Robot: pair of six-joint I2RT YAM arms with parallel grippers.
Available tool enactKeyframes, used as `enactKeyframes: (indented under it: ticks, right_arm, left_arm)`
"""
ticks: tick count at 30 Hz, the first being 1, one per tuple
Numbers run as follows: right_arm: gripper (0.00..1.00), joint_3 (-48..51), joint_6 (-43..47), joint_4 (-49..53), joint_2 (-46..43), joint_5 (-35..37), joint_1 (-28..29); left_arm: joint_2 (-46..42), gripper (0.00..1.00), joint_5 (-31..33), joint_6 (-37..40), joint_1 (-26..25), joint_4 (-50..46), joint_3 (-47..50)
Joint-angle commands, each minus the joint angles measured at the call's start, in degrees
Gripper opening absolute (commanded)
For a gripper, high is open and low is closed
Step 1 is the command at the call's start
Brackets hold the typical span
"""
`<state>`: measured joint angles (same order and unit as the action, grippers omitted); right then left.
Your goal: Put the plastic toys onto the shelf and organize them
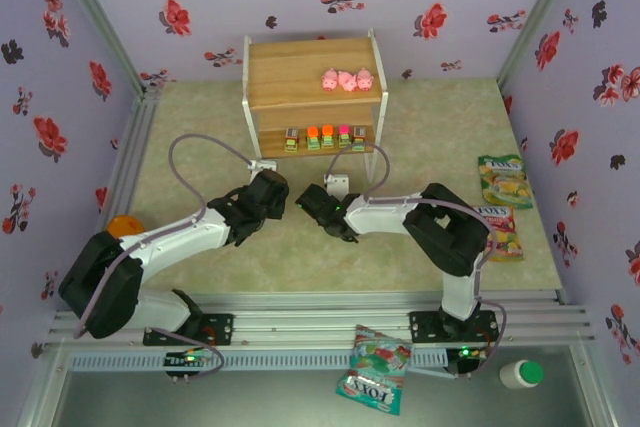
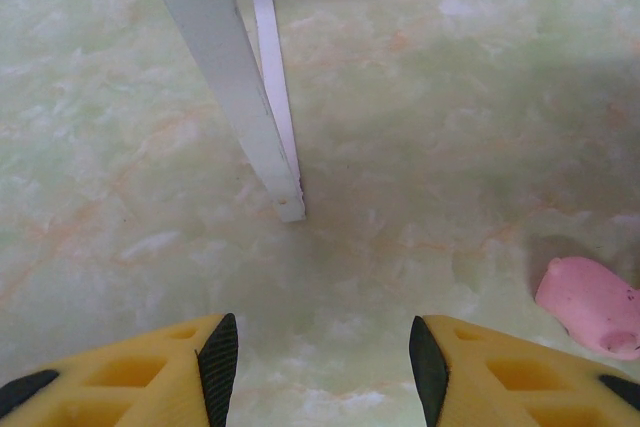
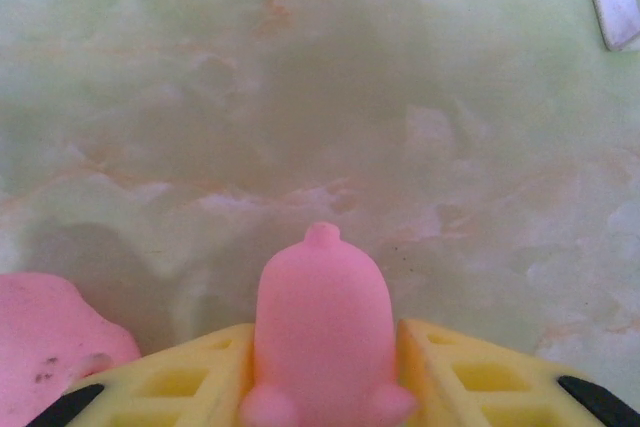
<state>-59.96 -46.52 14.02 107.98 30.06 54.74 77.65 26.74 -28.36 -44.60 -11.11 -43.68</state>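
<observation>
1. Pink pig [image 3: 320, 297] sits nearest the right wrist camera, squeezed between the yellow fingers [image 3: 190, 382] of the right claw [image 3: 322, 335]. Both fingers touch its sides, so the claw has hold of it and is still closing on it.
2. Just beside that claw, at the lower left, a second pig [image 3: 45, 337] lies on the green table [image 3: 300, 97].
3. Up close in its own wrist camera, the left claw [image 2: 322, 357] stands partly open with nothing between its fingers. A white shelf leg [image 2: 245, 107] stands on the table just ahead of it. A loose pig [image 2: 590, 305] lies off to its right, apart from the fingers. I cannot tell if it is the second pig.
4. From above, both claws are low, tip to tip, just in front of the shelf [image 1: 290, 72].
5. That top camera shows the boards: three pigs [image 1: 347, 80] sit together on the top board, and five blocky toys [image 1: 326, 137] stand in a row on the lower board.
6. Snack bags [image 1: 503, 180] lie well apart, to the right.
</observation>
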Motion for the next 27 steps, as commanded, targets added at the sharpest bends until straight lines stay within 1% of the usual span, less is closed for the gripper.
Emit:
enactKeyframes:
  ticks: [1, 7, 12, 17, 27]
  right_arm:
    - [0.40, -0.5, 0.2, 2.0, 1.5, 1.8, -0.3]
    - [0.40, -0.4, 0.2, 2.1, 1.6, 2.0, -0.3]
    - [0.32, -0.3, 0.3, 2.2, 1.0, 2.4, -0.3]
    - [0.31, 0.2, 0.4, 2.5, -0.4, 3.2, 0.1]
    - [0.24, 1.7, 0.5, 4.7, -5.5, 4.9, 1.9]
  left_arm:
    - [0.4, 0.53, -0.3, -1.0, 0.6, 0.7, -0.6]
    - [0.7, 0.53, -0.4, -1.0, 0.6, 0.7, -0.6]
    - [0.5, 0.53, -0.5, -1.0, 0.6, 0.7, -0.6]
    - [0.5, 0.53, -0.4, -1.0, 0.6, 0.7, -0.6]
    - [0.5, 0.53, -0.4, -0.9, 0.6, 0.7, -0.6]
